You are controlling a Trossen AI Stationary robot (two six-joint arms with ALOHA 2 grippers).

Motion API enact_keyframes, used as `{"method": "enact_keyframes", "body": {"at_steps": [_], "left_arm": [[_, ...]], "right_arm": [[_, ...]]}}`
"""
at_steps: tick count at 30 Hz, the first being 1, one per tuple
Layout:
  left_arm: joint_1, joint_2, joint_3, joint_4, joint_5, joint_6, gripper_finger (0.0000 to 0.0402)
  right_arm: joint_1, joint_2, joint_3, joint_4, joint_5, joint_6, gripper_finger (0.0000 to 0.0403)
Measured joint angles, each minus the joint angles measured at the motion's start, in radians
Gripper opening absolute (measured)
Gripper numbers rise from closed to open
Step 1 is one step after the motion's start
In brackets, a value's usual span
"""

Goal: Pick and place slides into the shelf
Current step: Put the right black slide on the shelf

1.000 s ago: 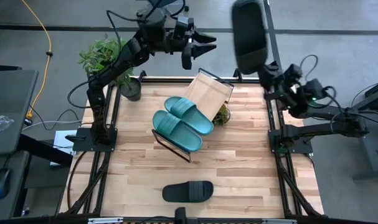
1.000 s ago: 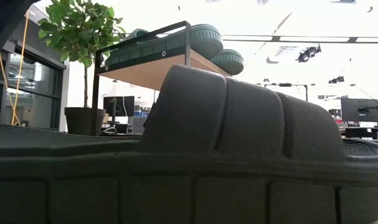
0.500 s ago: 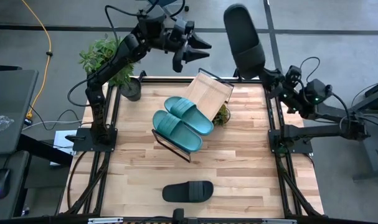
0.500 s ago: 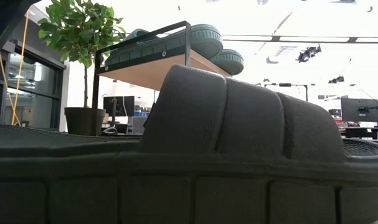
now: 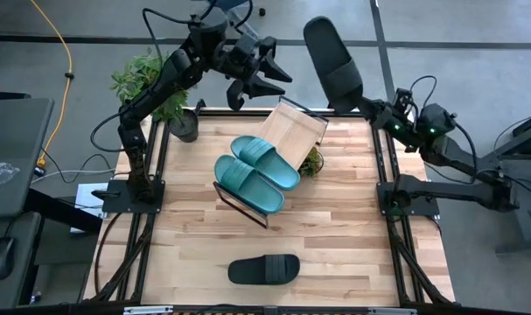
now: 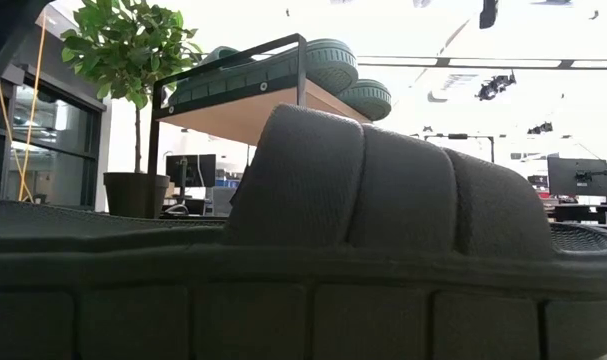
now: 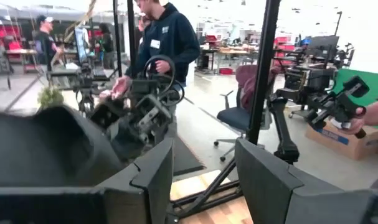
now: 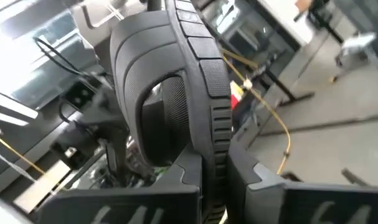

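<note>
A black slide (image 5: 330,58) is held in the air past the table's far right corner by my right gripper (image 5: 367,106), which is shut on it; the right wrist view shows its strap (image 8: 152,87). My left gripper (image 5: 258,77) hovers open above the table's far edge, left of that slide, touching nothing; its fingers (image 7: 152,176) are spread apart. The shelf (image 5: 282,131) stands slanted mid-table with two teal slides (image 5: 263,161) (image 5: 247,182) lying soles down on its board. A second black slide (image 5: 263,269) lies sole down near the table's near edge and fills the low view (image 6: 383,250). My right gripper pinches the black slide between its two fingers (image 8: 176,180) by the sole's edge (image 8: 215,163) at the end nearest the wrist. The fingers come from the table's right, slanting up. The slide is lifted clear and stands out beyond the fingertips, footbed and strap seen from above.
A potted plant (image 5: 151,83) stands at the table's far left corner, and a small green plant (image 5: 313,161) sits beside the shelf's right side. Bare wood lies between the shelf and the near black slide. People (image 7: 167,43) stand in the room beyond.
My right gripper has lowered the black slide and swung it, so its free end now leans farther left. My left gripper has shifted slightly left and tipped its fingers down toward the shelf. The slides on the shelf and table have stayed put.
</note>
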Motion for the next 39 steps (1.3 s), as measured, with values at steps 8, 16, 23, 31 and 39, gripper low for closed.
{"method": "enact_keyframes", "body": {"at_steps": [8, 16, 23, 31, 39], "left_arm": [[-0.008, -0.037, 0.000, -0.013, 0.023, 0.041, 0.0161], [-0.031, -0.092, 0.000, -0.109, 0.032, 0.099, 0.0161], [-0.066, -0.145, 0.000, -0.297, -0.033, 0.208, 0.0161], [-0.133, -0.198, 0.000, -0.462, -0.161, 0.309, 0.0161], [-0.200, -0.215, 0.000, -0.519, -0.239, 0.359, 0.0161]], "right_arm": [[-0.179, 0.003, 0.000, -0.036, -0.219, 0.083, 0.0005], [-0.311, 0.048, 0.000, -0.112, -0.443, 0.138, 0.0005], [-0.387, 0.128, 0.000, -0.130, -0.592, 0.166, 0.0005], [-0.431, 0.236, 0.000, -0.233, -0.744, 0.185, 0.0005], [-0.431, 0.248, 0.000, -0.396, -0.756, 0.127, 0.0005]]}}
